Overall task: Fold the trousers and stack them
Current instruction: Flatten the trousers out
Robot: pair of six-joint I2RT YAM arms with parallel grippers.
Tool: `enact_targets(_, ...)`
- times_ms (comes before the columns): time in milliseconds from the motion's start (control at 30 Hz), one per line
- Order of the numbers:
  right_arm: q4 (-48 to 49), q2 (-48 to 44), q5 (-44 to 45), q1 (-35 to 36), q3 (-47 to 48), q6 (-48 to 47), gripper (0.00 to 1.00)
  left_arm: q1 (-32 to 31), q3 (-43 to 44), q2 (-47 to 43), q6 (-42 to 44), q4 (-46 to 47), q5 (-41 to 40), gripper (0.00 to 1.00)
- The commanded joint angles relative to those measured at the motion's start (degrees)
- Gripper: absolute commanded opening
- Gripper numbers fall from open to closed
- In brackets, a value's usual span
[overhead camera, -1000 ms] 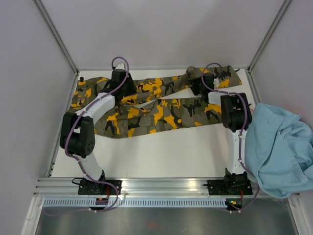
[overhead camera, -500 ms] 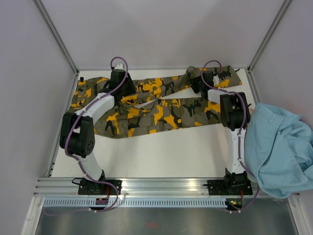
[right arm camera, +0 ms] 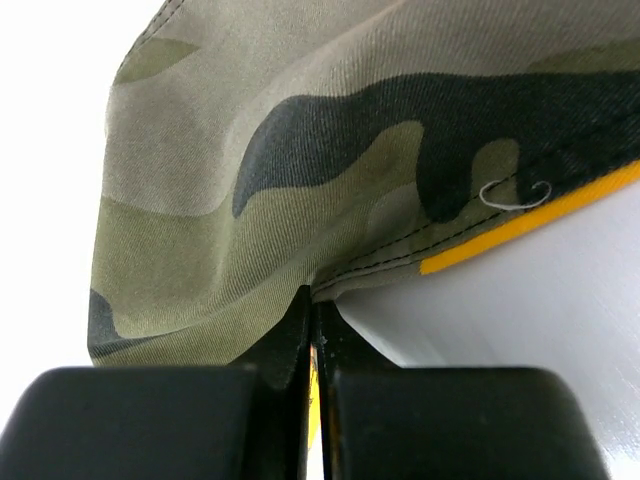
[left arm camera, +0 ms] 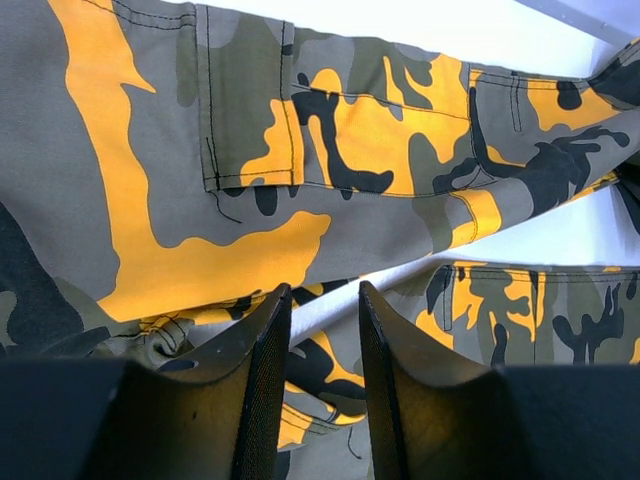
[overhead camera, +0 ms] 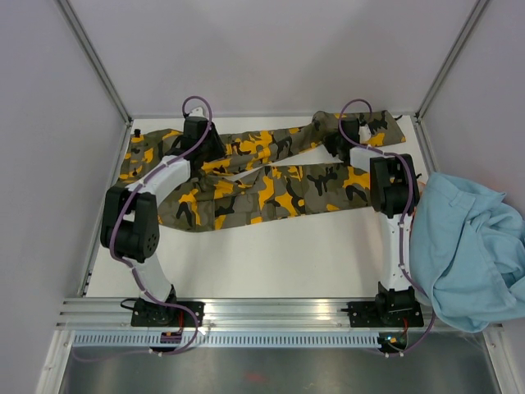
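At your left, the left gripper (left arm camera: 323, 292) hangs with jaws apart just above the olive-grey, black and orange camouflage cloth trousers (overhead camera: 271, 187), which are spread across the white table's (overhead camera: 271, 254) far half. At your right, the right gripper (right arm camera: 313, 312) pinches their far-right edge tight.

The trousers (overhead camera: 271, 176) lie across the far half of the table (overhead camera: 271, 246), from its far left corner to its far right corner. One leg runs along the far edge and the other lies just nearer, with a strip of table between them. My left gripper (left arm camera: 323, 310) stands over the trousers left of the middle, above that strip. My right gripper (right arm camera: 315, 325) is near the far right corner, the trousers' edge between its jaws. A second garment (overhead camera: 467, 246) drapes over the table's right edge, beside my right arm (overhead camera: 398, 222).
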Motion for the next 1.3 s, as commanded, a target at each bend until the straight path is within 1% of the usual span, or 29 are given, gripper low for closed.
enact_targets(0, -7.71, 1.73, 1.31, -0.46, -3.01, -3.91, 0.0, 0.77, -0.39, -0.52, -1.14, 1.37, 0.99, 0.39)
enact_targets(200, -8.24, -8.46, 1.05, -0.81, -10.22, -9.89, 0.0, 2.17, -0.74, -1.23, -1.57, 0.4, 0.2, 0.39)
enact_targets(333, -6.83, -13.91, -3.34, -2.12, -15.41, -11.64, 0.0, 3.75, -0.82, -0.26, -3.33, 1.01, -2.08, 0.39)
enact_targets(433, -7.01, -15.15, -5.88, -2.39, -17.0, -15.07, 0.0, 4.37, 0.66, 2.45, -2.89, 2.16, -4.54, 0.4)
enact_targets(500, -8.5, -15.5, -6.77, -2.48, -17.26, -16.39, 0.0, 4.55, 3.73, 4.39, -3.06, -0.03, -6.56, 0.39)
enact_targets(567, -8.59, -16.03, -7.22, -2.39, -18.57, -16.48, 0.0, 5.08, 6.02, 7.12, -4.99, -1.44, -9.29, 0.39)
enact_targets(700, -8.85, -18.75, -6.34, -2.74, -21.99, -17.45, 0.0, 6.92, 7.08, 9.93, -9.2, -2.24, -9.74, 0.39)
enact_targets(767, -9.03, -19.37, -7.65, -3.35, -23.58, -17.71, 0.0, 7.8, 7.26, 11.08, -9.83, -2.15, -9.82, 0.39)
enact_targets(800, -9.46, -19.72, -8.35, -3.44, -23.76, -17.98, 0.01, 7.98, 7.44, 11.25, -9.92, -2.24, -10.35, 0.39)
enact_targets(833, -9.73, -19.81, -9.23, -3.44, -23.76, -18.33, 0.1, 8.41, 7.52, 11.52, -9.92, -2.41, -10.61, 0.39)
enact_targets(867, -10.6, -19.98, -10.98, -3.44, -23.59, -19.29, 0.18, 8.77, 8.05, 12.13, -10.01, -2.68, -10.96, 0.39)
enact_targets(900, -10.87, -20.68, -11.95, -3.36, -23.33, -19.99, 0.31, 9.03, 8.4, 12.4, -10.01, -3.11, -11.23, 0.39)
enact_targets(933, -11.31, -21.3, -12.4, -3.27, -22.8, -20.78, 0.38, 9.73, 8.75, 12.57, -10.1, -3.47, -11.23, 0.39)
enact_targets(1033, -14.99, -24.02, -11.61, -3.09, -18.07, -26.66, 0.53, 11.31, 9.37, 13.36, -10.1, -3.12, -10.79, 0.39)
enact_targets(1067, -17.79, -24.55, -11.0, -3.18, -13.87, -29.81, 0.54, 11.67, 10.41, 13.8, -9.84, -3.38, -10.62, 0.39)
enact_targets(1133, -19.92, -25.34, -7.66, -3.35, -9.46, -32.64, 0.56, 12.63, 11.82, 15.29, -9.83, -4.26, -10.61, 0.39)
enact_targets(1167, -20.8, -25.35, -6.61, -3.53, -5.44, -33.79, 0.55, 12.81, 13.22, 15.73, -9.92, -4.87, -10.61, 0.38)
enact_targets(1200, -20.72, -24.82, -4.95, -3.71, -3.65, -35.63, 0.53, 12.99, 14.11, 16.35, -10.18, -5.49, -10.7, 0.38)
enact_targets(1233, -20.2, -24.21, -4.84, -4.14, -1.98, -36.6, 0.45, 13.07, 15.94, 17.4, -10.62, -6.27, -10.88, 0.36)
enact_targets(1267, -18.8, -23.25, -4.84, -4.41, 1.17, -37.31, 0.39, 13.08, 16.66, 18.1, -12.19, -8.02, -10.88, 0.35)
